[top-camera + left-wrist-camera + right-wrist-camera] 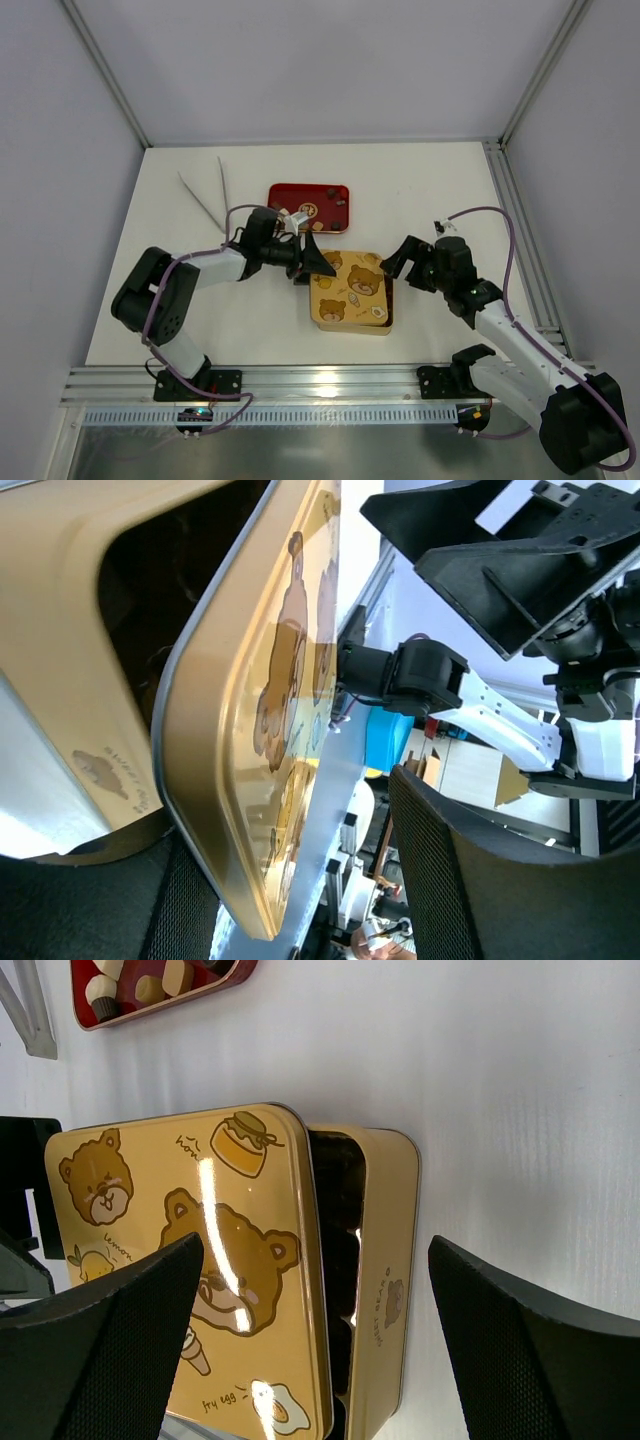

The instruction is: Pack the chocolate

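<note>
The bear-printed lid (pixel 190 1260) sits askew on the gold tin (pixel 388 1260), baring its dark right side, framed by the right gripper (pixel 315 1250) with fingers (pixel 100 1360) spread to 7 and 5 o'clock, and chocolate (pixel 150 988) lies in a red tray (pixel 205 990) at 11 o'clock.

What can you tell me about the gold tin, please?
The tin is square with rounded corners, glossy gold, seemingly metal. Its lid shows cartoon bears, a honey pot, a lemon and an egg. The lid sits shifted off the base, leaving a dark gap along one side; the contents are hidden. It lies on the white table, in front of the red tray. The open left gripper is at its left edge; contact is unclear.
</note>
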{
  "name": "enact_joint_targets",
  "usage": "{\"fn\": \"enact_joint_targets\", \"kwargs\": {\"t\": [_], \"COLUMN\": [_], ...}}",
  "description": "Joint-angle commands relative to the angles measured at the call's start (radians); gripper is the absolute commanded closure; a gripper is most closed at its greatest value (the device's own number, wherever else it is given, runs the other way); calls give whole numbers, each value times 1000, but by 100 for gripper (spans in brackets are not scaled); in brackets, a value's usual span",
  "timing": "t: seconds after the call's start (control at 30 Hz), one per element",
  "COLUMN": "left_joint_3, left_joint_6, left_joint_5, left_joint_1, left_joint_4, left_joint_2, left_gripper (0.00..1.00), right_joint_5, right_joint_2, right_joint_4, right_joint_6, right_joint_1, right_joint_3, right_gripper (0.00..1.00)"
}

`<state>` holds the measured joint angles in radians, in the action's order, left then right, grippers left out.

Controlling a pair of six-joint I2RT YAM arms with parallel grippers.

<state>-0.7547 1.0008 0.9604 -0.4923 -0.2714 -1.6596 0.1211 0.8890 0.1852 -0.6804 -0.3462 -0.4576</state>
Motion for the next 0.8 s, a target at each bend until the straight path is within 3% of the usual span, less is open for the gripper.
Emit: {"fn": "enact_joint_targets", "kwargs": {"t": [0.0,0.77], "left_joint_3": [-43,-92], "left_joint_6": [-77,-215], "left_joint_5": [-3,-45], "left_joint_1": [12,49], "left_joint_4": [112,392], "left_joint_2": [37,15], "left_gripper": [38,30], "right_joint_5": [-20,-26], "right_joint_2": [-1,-5], "right_joint_4": [-52,-61], "right_joint_6": [-1,-5], "right_joint_1": [-7,-13], "right_joint_3": [2,23], "right_gripper": [7,7]}}
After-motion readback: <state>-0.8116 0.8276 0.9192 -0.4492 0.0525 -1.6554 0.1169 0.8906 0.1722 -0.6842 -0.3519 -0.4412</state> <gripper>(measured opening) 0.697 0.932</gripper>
